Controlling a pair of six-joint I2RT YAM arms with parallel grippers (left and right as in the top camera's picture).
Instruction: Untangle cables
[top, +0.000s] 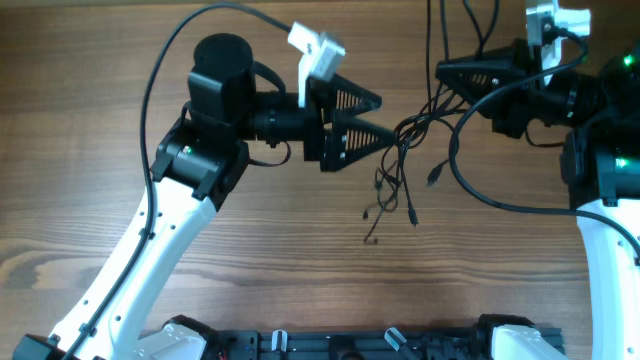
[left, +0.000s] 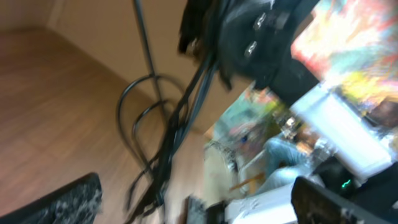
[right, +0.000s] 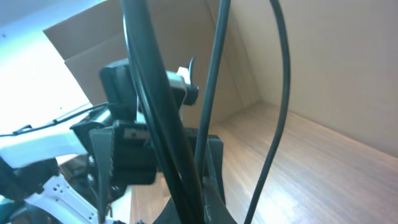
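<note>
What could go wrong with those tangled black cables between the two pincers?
The left pincer is open right beside the cables; closing there might catch several cords at once and tighten the knot. The right pincer is shut on the cables, so a hard pull could cinch the tangle too. The arm's thicker black cable loops close by, and a loose plug end might snag on it.

This looks like a robotics lab bench. The white left arm (top: 140, 260) and right arm (top: 610, 250) rise from a black rail (top: 330, 345) at the near edge of a wood-grain surface (top: 280, 270). Cardboard panels (right: 155, 37) wall it, with blurred colourful clutter (left: 348, 43) beyond.
</note>
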